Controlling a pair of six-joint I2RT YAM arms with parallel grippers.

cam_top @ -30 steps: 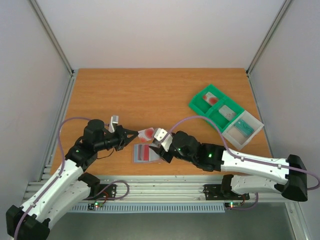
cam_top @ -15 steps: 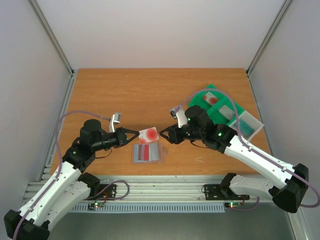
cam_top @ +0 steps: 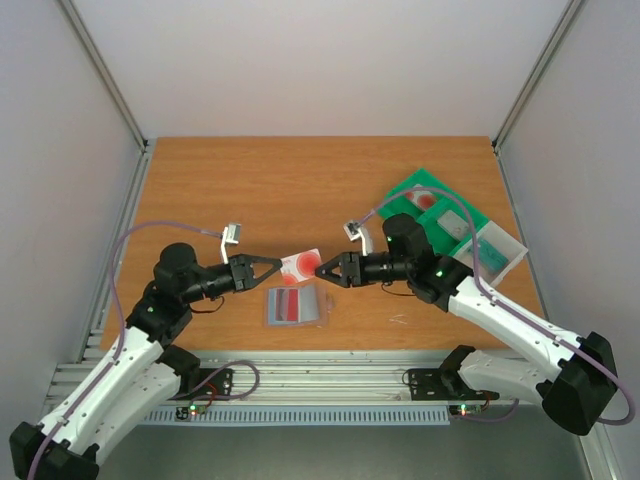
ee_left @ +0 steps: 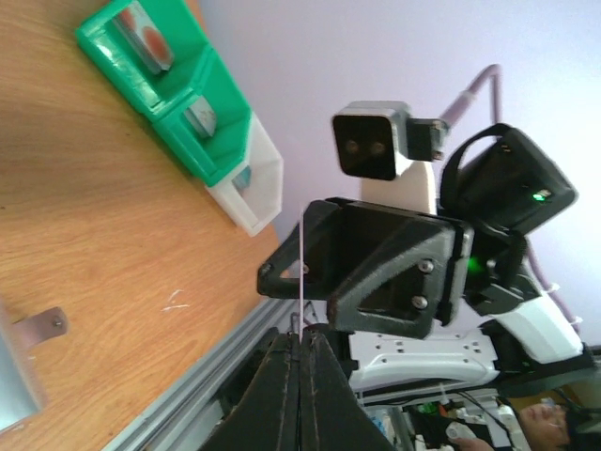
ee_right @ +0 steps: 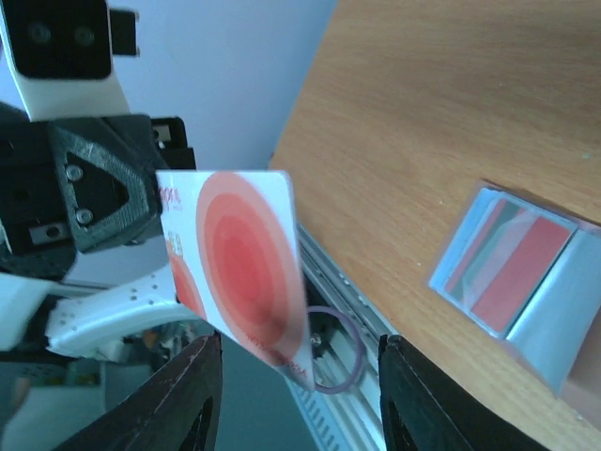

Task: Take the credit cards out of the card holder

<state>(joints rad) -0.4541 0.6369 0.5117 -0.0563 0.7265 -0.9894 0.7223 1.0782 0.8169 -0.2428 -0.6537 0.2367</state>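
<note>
At the left, our left gripper (cam_top: pixel 275 267) is pinched shut on a red-and-white card (cam_top: pixel 300 264) and holds it up off the table (cam_top: pixel 250 180), above and just far of the card holder (cam_top: pixel 297 305). So this card is out of the holder, but it is not yet put anywhere.

The holder lies open and flat near the front edge. In the right wrist view a red card (ee_right: pixel 516 272) shows in its pocket, with slivers of other colours beside it, so we judge that at least one card is left to pull. How many, we cannot tell.

Just right of the raised card, our right gripper (cam_top: pixel 322 268) faces it with its jaws partway apart. The card's corner sits between the fingers, and we see no clamp on it. It looks to us like a handover about to happen.

Further right, the green tray (cam_top: pixel 400 215) already holds a red-marked card (cam_top: pixel 424 198), a grey card (cam_top: pixel 457 224) and a teal card (cam_top: pixel 490 255), one to a compartment. We judge the task to be well along but unfinished.
</note>
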